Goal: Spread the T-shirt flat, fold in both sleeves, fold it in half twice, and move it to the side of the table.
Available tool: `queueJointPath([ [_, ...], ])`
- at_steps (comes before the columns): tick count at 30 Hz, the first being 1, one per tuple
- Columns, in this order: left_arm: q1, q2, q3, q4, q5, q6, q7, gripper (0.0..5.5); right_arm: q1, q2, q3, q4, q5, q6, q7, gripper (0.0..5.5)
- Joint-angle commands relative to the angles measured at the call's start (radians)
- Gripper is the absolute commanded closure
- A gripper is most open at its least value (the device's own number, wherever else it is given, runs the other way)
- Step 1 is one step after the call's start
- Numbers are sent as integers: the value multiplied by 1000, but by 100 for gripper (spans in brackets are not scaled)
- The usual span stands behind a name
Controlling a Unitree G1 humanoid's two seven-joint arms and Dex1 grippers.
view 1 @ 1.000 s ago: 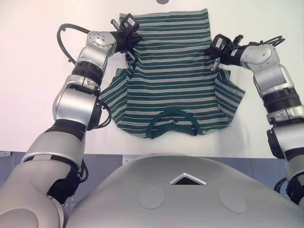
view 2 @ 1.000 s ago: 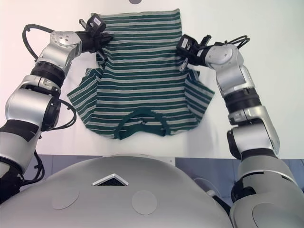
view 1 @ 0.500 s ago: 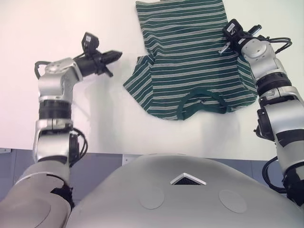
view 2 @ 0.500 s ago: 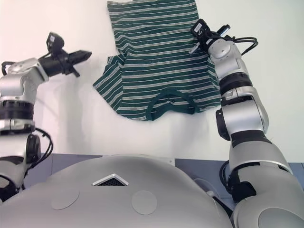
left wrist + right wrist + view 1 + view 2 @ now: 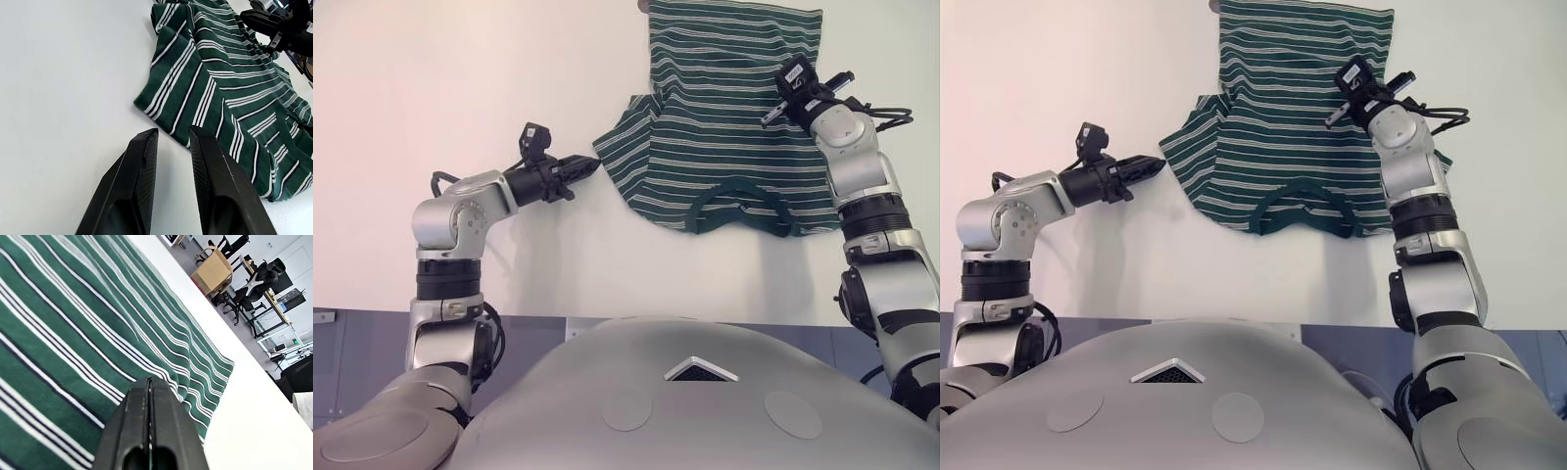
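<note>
A green T-shirt (image 5: pixel 724 127) with white stripes lies on the white table (image 5: pixel 460 78), collar toward me and hem at the far edge. Its left sleeve (image 5: pixel 176 73) is spread out toward my left gripper (image 5: pixel 593 164). That gripper hovers low over bare table just short of the sleeve's edge, its fingers (image 5: pixel 146 147) slightly open with nothing between them. My right gripper (image 5: pixel 770 116) rests over the shirt's right side, near the sleeve seam. In the right wrist view its fingers (image 5: pixel 149 396) are shut together just above the striped cloth.
Wide bare table stretches to the left of the shirt. The table's near edge (image 5: pixel 607 315) runs across in front of me. Beyond the far side stand office chairs (image 5: pixel 254 279) and a cardboard box (image 5: pixel 212 271).
The shirt has shifted. My left gripper left the shirt's upper left side, swung out over bare table, and now sits close to the left sleeve. The right gripper stays on the shirt's right side.
</note>
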Motion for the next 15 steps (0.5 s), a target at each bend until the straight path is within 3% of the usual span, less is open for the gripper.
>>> queueJointPath([
  [1,-35,-21,-73,66,95,-40,59,434,2,2,-24,-65,-27,11,-18,550],
  [3,-46,-37,-88,85,99,-58,65,434,-4,5,-39,-68,-33,7,-25,550],
  [9,-55,-65,-94,118,106,-106,70,548,-22,11,-62,-72,-45,-11,-41,550],
  [13,-63,-46,7,126,46,-102,62,548,-21,16,-135,-146,30,41,-10,550],
  [15,-48,34,98,130,12,-79,30,548,15,0,-185,-227,81,119,33,550],
])
